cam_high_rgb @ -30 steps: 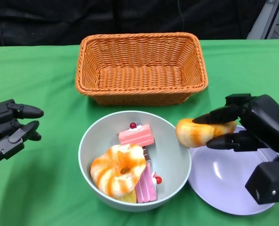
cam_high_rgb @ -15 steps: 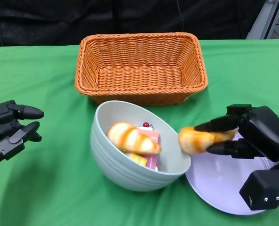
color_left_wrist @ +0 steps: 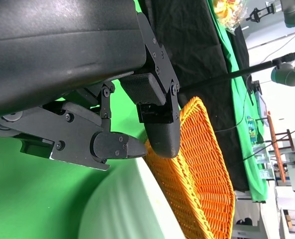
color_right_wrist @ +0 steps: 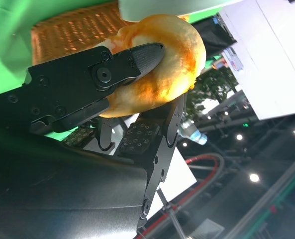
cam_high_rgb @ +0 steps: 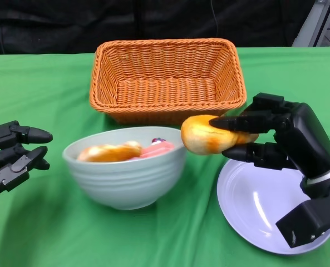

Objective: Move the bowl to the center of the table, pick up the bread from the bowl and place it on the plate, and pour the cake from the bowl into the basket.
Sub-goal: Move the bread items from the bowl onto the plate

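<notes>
The pale grey-green bowl [cam_high_rgb: 126,175] stands left of centre before the basket, its side wall facing me and its rim nearly edge-on. A glazed bread [cam_high_rgb: 110,152] and pink cake pieces [cam_high_rgb: 156,148] show just above the rim. My right hand [cam_high_rgb: 265,139] grips a golden bread roll [cam_high_rgb: 208,134] in the air between the bowl and the white plate [cam_high_rgb: 265,208]. In the right wrist view the roll [color_right_wrist: 162,59] sits pinched between the fingers [color_right_wrist: 132,57]. My left hand [cam_high_rgb: 11,158] is apart from the bowl at the left, fingers spread and holding nothing.
The orange wicker basket [cam_high_rgb: 167,78] stands behind the bowl with nothing visible inside; it also shows in the left wrist view as the basket [color_left_wrist: 202,164] beyond the bowl's rim [color_left_wrist: 127,204]. A green cloth [cam_high_rgb: 53,233] covers the table.
The bowl has tipped up and slid to the left, so I now see its side instead of its inside. My right hand has lifted the roll higher and leftward.
</notes>
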Motion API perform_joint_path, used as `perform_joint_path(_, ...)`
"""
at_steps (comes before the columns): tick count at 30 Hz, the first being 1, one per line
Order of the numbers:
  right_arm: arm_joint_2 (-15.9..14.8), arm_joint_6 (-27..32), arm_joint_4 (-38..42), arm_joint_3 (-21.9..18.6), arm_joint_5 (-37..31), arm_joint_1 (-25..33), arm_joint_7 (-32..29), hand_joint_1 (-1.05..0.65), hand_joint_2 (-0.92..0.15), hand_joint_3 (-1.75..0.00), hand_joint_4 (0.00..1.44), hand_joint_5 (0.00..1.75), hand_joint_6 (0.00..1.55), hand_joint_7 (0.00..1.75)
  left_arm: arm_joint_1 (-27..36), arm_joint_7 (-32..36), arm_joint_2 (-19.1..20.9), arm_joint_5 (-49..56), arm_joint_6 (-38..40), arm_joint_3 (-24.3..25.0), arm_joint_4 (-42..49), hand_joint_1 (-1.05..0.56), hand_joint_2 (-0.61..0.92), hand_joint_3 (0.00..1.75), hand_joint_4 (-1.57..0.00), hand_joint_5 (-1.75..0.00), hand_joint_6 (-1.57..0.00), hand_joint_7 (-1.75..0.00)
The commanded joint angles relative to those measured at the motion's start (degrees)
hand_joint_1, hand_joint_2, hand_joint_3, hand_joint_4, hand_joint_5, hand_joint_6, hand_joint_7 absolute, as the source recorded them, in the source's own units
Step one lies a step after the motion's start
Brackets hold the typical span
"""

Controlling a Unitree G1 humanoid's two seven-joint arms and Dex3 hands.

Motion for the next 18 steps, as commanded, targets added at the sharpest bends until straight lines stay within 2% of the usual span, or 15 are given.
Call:
perform_joint_path(1,0.4,-1.1,-1.4,-1.5,0.5,0.1,-1.8,-0.28,-0.90,-0.01,0.77,1.06,1.16,0.11,-1.0,-0.3,1.4,-0.2,-0.1,0.3,0.6,-0.13,0.92,0.25,-0.72,-1.31,-0.88,-0.80)
perform_joint_path(9,0.5,0.0,-3.2,-2.4,0.5,0.6,-1.2,-0.28,-0.90,-0.01,0.76,1.07,1.15,0.15,-1.6,0.0,1.4,0.2,-1.1,0.3,1.6,-0.12,0.92,0.25,-0.73,-1.31,-0.88,-0.80)
perform_joint_path(11,0.5,0.3,-3.6,-2.5,0.7,0.8,-0.9,-0.28,-0.89,0.00,0.76,1.06,1.15,0.16,-1.3,0.4,1.5,0.9,-3.6,0.2,1.4,-0.11,0.92,0.25,-0.73,-1.31,-0.87,-0.79)
perform_joint_path(14,0.5,0.2,-3.8,-2.5,1.3,1.1,-0.1,-0.27,-0.89,0.00,0.77,1.06,1.14,0.17,-0.7,0.4,1.8,2.2,-9.3,-0.1,1.6,-0.12,0.92,0.25,-0.75,-1.19,-0.89,-0.68)
perform_joint_path(18,0.6,0.0,-3.8,-2.6,1.5,1.1,0.3,-0.27,-0.89,0.00,0.77,1.05,1.13,0.19,-0.9,0.3,1.8,2.5,-11.4,-0.1,2.7,-0.14,0.92,0.24,-0.76,-1.13,-0.90,-0.62)
